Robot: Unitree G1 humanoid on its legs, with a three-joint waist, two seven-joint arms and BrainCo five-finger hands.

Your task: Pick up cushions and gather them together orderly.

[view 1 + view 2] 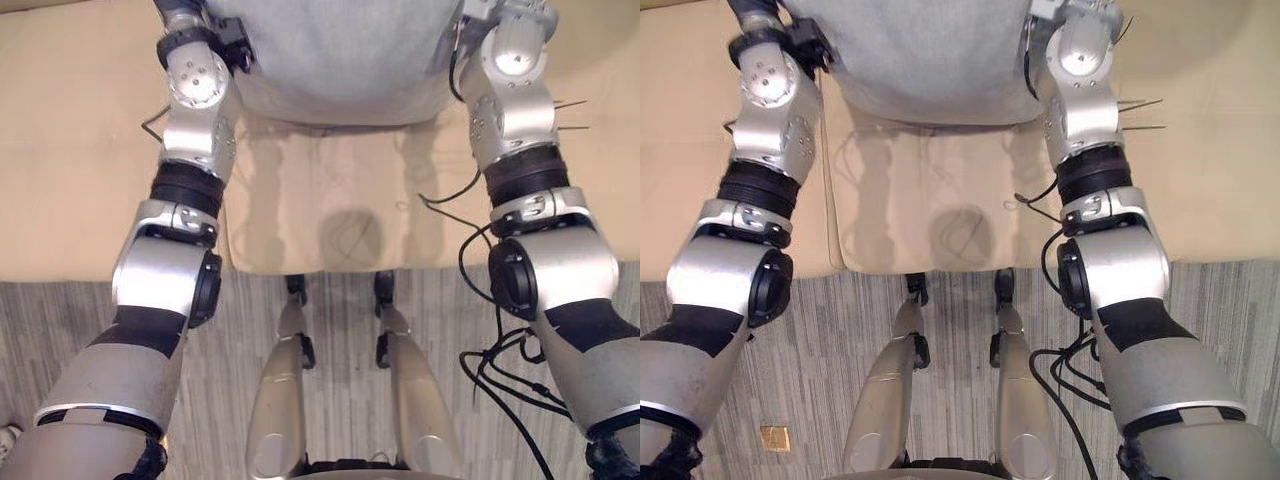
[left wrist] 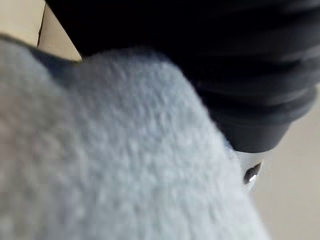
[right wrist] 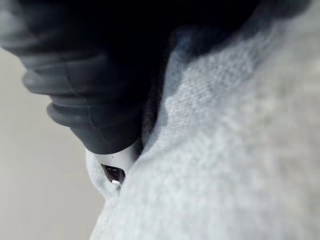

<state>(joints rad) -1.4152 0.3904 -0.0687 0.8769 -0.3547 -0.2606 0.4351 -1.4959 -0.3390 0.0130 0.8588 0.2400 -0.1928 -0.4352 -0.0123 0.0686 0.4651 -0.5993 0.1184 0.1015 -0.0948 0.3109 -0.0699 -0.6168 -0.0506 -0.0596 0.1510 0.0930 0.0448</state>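
A light grey, fuzzy fabric cushion [image 1: 340, 55] is up between the robot's 2 arms, over the far part of the beige, square fabric seat pad [image 1: 320, 215]. The cushion's rounded lower edge crosses the pad from side to side and throws a soft shadow onto it. Whether it touches the pad cannot be told.

The left hand [image 2: 250, 95] is at the cushion's left side, above the pad's far left corner. In the left wrist view its dark ribbed cover lies right against the grey pile, which bulges up in front of it, and a small bit of silver shows at the cover's end. Whether this hand is spread or closed cannot be told, as the cushion hides the rest of it.

The right hand [image 3: 95, 100] is at the cushion's right side, above the pad's far right corner. Its dark cover presses into the fabric in the same way, with 1 small silver part showing below it. Its state cannot be told either.

Plain beige sofa upholstery [image 1: 70, 150] runs on at both sides of the pad, level with it. Grey striped carpet [image 1: 820, 370] begins at the pad's near edge. A small gold square [image 1: 774, 437] lies on the carpet, well out from the pad's near left corner.
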